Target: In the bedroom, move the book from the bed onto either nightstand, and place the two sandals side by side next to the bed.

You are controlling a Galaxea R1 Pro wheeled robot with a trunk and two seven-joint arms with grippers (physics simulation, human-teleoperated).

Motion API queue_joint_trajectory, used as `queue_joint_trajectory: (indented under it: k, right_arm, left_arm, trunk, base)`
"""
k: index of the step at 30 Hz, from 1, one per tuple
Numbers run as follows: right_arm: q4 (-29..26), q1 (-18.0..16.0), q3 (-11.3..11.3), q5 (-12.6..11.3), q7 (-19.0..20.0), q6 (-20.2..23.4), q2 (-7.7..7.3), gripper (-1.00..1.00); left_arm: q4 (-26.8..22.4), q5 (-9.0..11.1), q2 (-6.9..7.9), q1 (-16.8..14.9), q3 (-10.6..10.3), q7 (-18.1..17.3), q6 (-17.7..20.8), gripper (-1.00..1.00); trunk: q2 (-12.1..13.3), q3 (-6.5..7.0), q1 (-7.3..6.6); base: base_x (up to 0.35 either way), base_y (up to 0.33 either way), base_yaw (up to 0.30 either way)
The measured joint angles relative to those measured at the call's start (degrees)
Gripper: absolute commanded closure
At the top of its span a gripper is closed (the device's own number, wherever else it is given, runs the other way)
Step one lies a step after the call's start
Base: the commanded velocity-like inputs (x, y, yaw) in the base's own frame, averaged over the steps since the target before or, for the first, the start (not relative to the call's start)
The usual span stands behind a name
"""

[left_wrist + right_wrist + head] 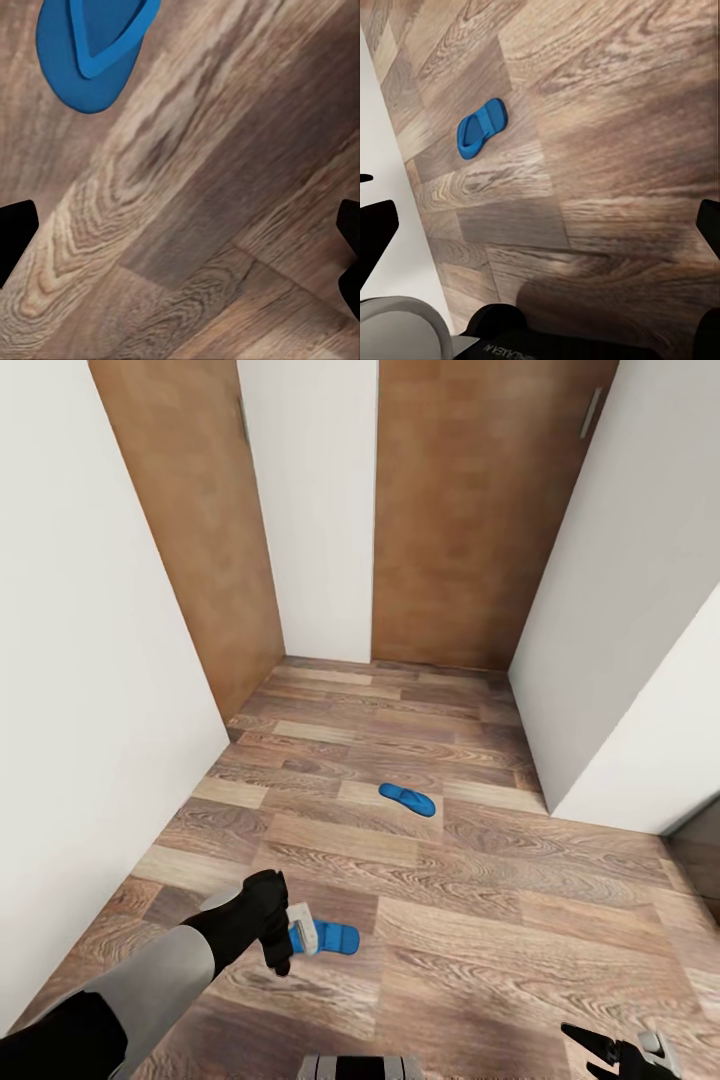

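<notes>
A: Nearest, bottom right of head view: right gripper [622, 1050], black, low and idle. Fingers spread wide in its wrist view, nothing between them.

B: Left gripper [283, 938]?

A: Black, on a grey-sleeved arm, hanging right over the near bright blue flat flip-flop [334, 937]. Fingertips at opposite edges of the left wrist view, so wide open. Nothing held. Only bare brown wood-plank floor [225, 195] between the tips; sandal's rounded end [94, 49] off to one side of the gap.

B: So not lined up?

A: Probably not. Looks like the approach to the first sandal pickup. Next move likely needs a shift to centre the sole between the fingers, then a descent and a close across the narrow width.

B: Further out?

A: Second bright blue flip-flop [407, 799], flat on the planks mid-floor, well apart from the first. First one likely small in the right wrist view [481, 128], beside a white wall edge [382, 142].

B: Beyond that?

A: Two brown wooden doors [480, 510] between white walls. Sandal placement not yet started.
</notes>
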Motion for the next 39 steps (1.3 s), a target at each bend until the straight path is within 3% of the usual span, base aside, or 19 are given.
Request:
queue_joint_trajectory:
  k: [27, 39]
  right_arm:
    - [0.0, 0.0, 0.0, 0.0, -0.1, 0.0, 0.05, -1.00]
    - [0.0, 0.0, 0.0, 0.0, -0.1, 0.0, 0.05, -1.00]
  left_arm:
    - [-0.1, 0.0, -0.11, 0.0, 0.0, 0.1, -0.6, -1.00]
    - [-0.1, 0.0, -0.10, 0.0, 0.0, 0.1, -0.5, -1.00]
  trunk:
    - [-0.4, -5.99, 0.70]
    - [-0.4, -6.43, 0.75]
  base:
    - [0.000, 0.000, 0.000]
    - [0.000, 0.000, 0.000]
